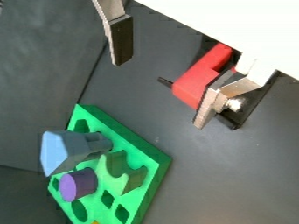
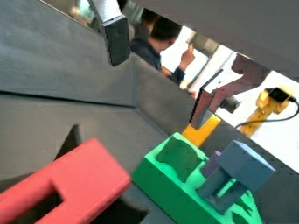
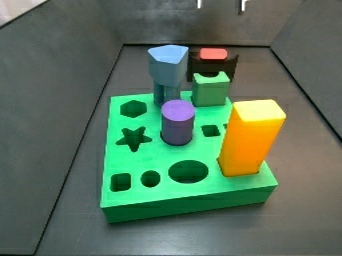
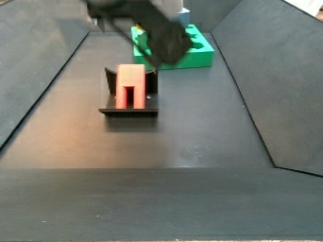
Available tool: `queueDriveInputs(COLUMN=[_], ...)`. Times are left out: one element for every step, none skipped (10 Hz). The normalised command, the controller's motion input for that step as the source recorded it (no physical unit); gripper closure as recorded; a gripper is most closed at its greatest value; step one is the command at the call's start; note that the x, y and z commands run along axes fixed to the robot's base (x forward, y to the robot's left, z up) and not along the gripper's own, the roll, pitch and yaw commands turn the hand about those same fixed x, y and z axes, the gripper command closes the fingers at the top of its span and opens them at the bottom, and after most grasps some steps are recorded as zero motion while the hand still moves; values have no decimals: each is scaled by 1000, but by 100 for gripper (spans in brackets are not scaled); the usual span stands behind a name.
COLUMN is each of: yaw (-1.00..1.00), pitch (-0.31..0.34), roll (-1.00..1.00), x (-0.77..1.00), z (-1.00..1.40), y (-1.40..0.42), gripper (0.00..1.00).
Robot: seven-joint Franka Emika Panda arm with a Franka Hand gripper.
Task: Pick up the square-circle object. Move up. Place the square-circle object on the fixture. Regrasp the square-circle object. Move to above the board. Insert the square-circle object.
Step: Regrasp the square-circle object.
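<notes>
The board [image 3: 187,150] is the biggest thing that is seen. It is a thick green slab with shaped holes, and a tall orange block [image 3: 251,135], a purple cylinder [image 3: 178,122], a blue piece [image 3: 166,66] and a green cube [image 3: 210,87] are stood on it. In a side view the board [image 4: 175,45] is found at 12 o'clock, far up the dark floor.

The fixture [image 4: 130,97] is smaller. It is set near the middle of that view, well apart from the board. The square-circle object [image 4: 130,87] is seen resting in it, red and small. It is also seen in a wrist view [image 1: 201,75], sitting in the black fixture [image 1: 229,112].

So the pick-up, the lift and the placing on the fixture are judged to be done. The regrasp, the move to above the board and the insert are left.

The gripper [image 4: 142,26] is seen as a blur up at 12 o'clock from the fixture, near the board. Its silver fingers [image 1: 118,35] are spread wide apart. Nothing is held and nothing is touched by them.
</notes>
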Motion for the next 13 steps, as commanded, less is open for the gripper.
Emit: queueDriveInputs(yaw=[36,35,34,34,34,34,35,35,36,36,37,38,39], pitch=[41,33,27,27,29,27,21,15,9,3,-3,-11,-16], roll=[1000,1000,1000,1000,1000,1000,1000,1000,1000,1000,1000,1000,1000], x=[-90,-112,-84,-61,-28,-22,-29,-42,-45,-39,-39,-33,-28], z=[513,318,78,40,43,25,14,19,13,0,1,5,1], y=[-606,-452,-239,-131,-32,-22,-17,-22,-23,-24,-22,-21,-19], gripper=[0,0,0,0,0,0,0,0,0,0,0,0,0])
